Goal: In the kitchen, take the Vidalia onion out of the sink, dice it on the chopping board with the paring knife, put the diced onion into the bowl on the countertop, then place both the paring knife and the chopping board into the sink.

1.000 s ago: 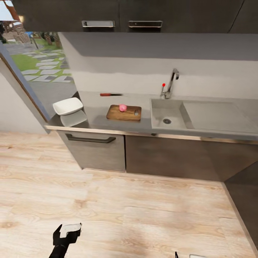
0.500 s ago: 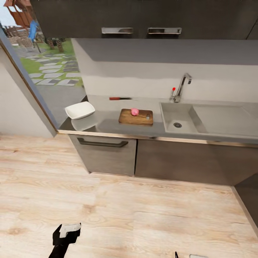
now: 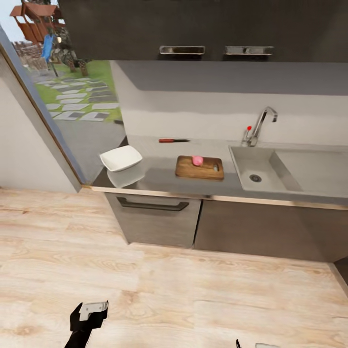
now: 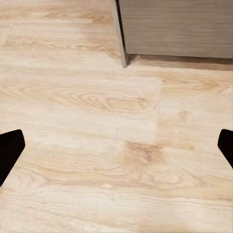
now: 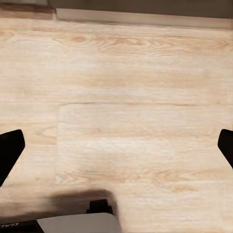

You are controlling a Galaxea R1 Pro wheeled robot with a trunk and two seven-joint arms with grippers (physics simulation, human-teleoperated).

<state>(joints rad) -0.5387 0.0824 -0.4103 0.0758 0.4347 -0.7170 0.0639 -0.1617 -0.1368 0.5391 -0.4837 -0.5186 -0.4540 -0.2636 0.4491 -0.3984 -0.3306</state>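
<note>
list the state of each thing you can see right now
onion: whole, resting on the board
board: flat on the countertop, left of the sink
knife: lying near the wall, untouched
bowl: upright, empty
sink: basin empty
left gripper: open, over the floor
right gripper: open, over the floor

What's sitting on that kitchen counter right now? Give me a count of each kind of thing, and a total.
Onions: 1, the pink Vidalia onion on the board.
Chopping boards: 1, the chopping board.
Knives: 1, the paring knife near the wall.
Bowls: 1, the bowl at the countertop's left end.
Total: 4.
</note>
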